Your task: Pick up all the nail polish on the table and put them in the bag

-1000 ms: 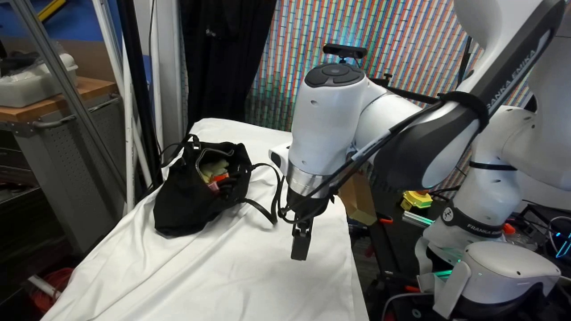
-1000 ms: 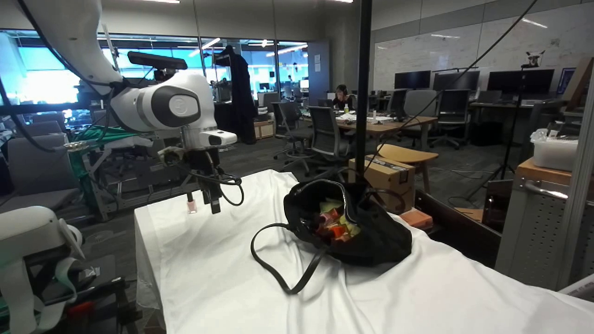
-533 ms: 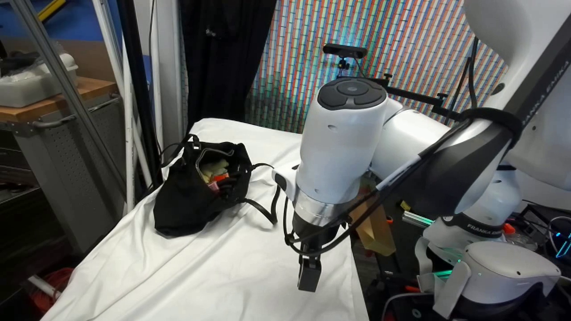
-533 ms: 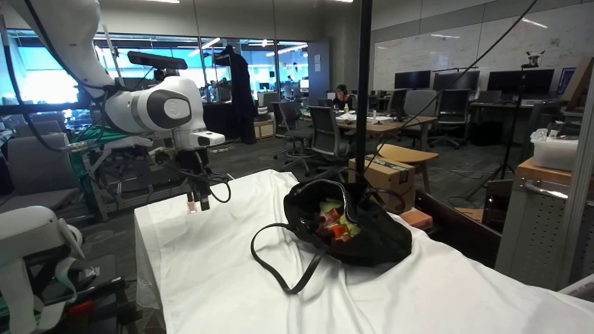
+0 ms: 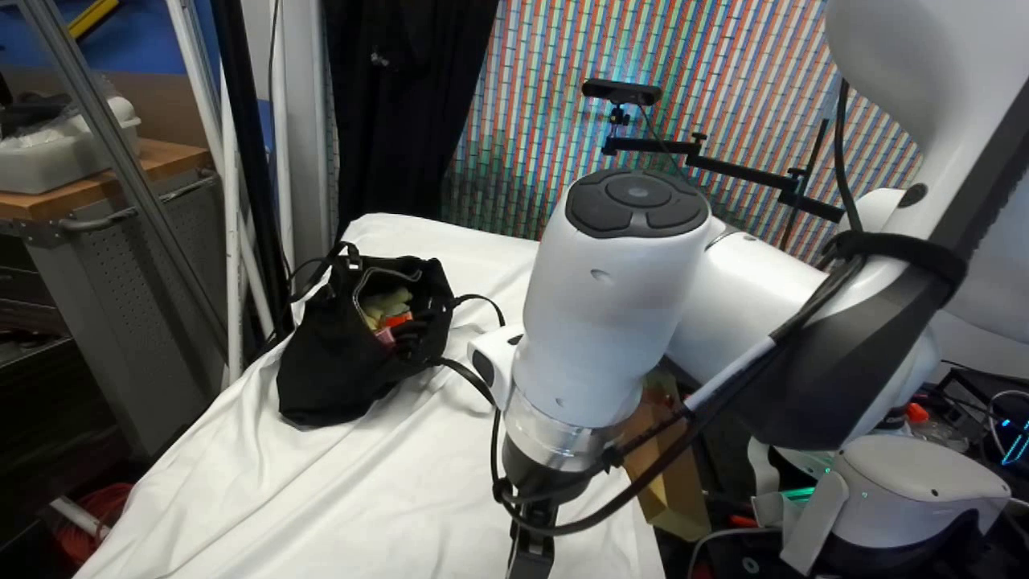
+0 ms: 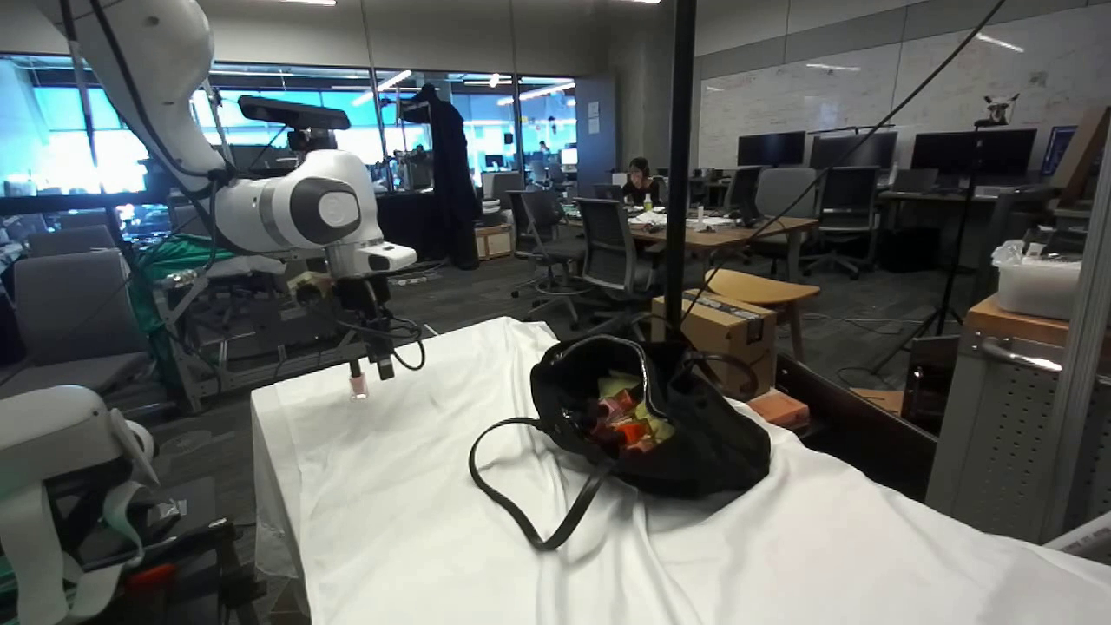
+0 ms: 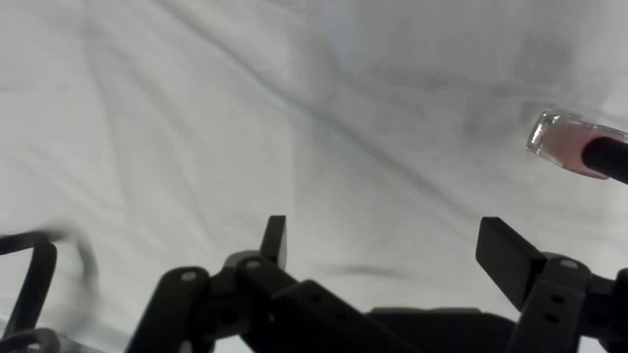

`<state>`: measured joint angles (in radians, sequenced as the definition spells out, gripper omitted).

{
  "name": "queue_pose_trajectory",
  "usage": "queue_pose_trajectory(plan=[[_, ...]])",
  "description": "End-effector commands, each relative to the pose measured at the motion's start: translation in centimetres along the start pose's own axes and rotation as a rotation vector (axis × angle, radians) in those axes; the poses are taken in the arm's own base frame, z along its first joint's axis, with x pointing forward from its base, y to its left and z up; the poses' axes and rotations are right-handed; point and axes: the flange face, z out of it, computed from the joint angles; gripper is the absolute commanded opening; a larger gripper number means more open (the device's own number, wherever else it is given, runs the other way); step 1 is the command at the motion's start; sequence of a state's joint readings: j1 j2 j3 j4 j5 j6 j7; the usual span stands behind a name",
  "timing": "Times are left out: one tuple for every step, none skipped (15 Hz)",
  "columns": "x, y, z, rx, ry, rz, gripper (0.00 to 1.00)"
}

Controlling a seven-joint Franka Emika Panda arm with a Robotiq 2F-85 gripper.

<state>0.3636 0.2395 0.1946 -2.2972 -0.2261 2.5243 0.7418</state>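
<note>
One pink nail polish bottle with a black cap stands on the table's white cloth (image 6: 417, 486) near the far left edge in an exterior view (image 6: 358, 387). In the wrist view this nail polish (image 7: 564, 142) is at the right edge, its cap partly cut off. My gripper (image 7: 380, 228) is open and empty above the cloth, with the bottle beyond its right finger. In one exterior view the gripper (image 6: 384, 369) hangs close beside the bottle, and in the other its tips (image 5: 530, 559) are near the lower edge. The black bag (image 5: 346, 378) sits slouched open in both exterior views (image 6: 703, 443).
Orange, red, pink and yellowish-green things show inside the bag's mouth. A strap handle (image 6: 495, 495) loops onto the cloth on the gripper's side. A cable (image 7: 34, 279) hangs beside the gripper. A cardboard box (image 5: 667, 482) stands by the table edge.
The arm has moved away from the bag's side toward the bottle, and lower in an exterior view. The bottle and the bag have not moved.
</note>
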Motion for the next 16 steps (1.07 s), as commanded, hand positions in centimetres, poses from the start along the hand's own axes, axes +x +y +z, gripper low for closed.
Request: queue_pose_trajectory(plan=[[1.4, -2.8, 0.2, 0.018, 0.049, 0.019, 1.0], [1.5, -3.5, 0.3, 0.025, 0.051, 0.016, 1.0], [1.6, -4.0, 0.4, 0.025, 0.057, 0.013, 1.0], [1.7, -4.5, 0.4, 0.028, 0.059, 0.01, 1.0], [1.8, -5.0, 0.4, 0.032, 0.06, 0.007, 1.0], [1.9, -5.5, 0.4, 0.038, 0.059, 0.006, 1.0], [1.9, -5.9, 0.5, 0.044, 0.057, 0.0, 1.0], [2.0, -6.4, 0.5, 0.05, 0.055, -0.005, 1.0], [2.0, -6.7, 0.6, 0.051, 0.058, -0.009, 1.0], [2.0, -7.1, 0.6, 0.054, 0.056, -0.012, 1.0], [2.0, -7.4, 0.8, 0.055, 0.055, -0.012, 1.0], [1.9, -7.6, 0.9, 0.055, 0.053, -0.013, 1.0], [1.8, -7.9, 1.0, 0.055, 0.051, -0.015, 1.0], [1.7, -8.2, 1.1, 0.059, 0.047, -0.015, 1.0], [1.6, -8.4, 1.2, 0.059, 0.047, -0.016, 1.0], [1.5, -8.7, 1.4, 0.06, 0.044, -0.017, 1.0]])
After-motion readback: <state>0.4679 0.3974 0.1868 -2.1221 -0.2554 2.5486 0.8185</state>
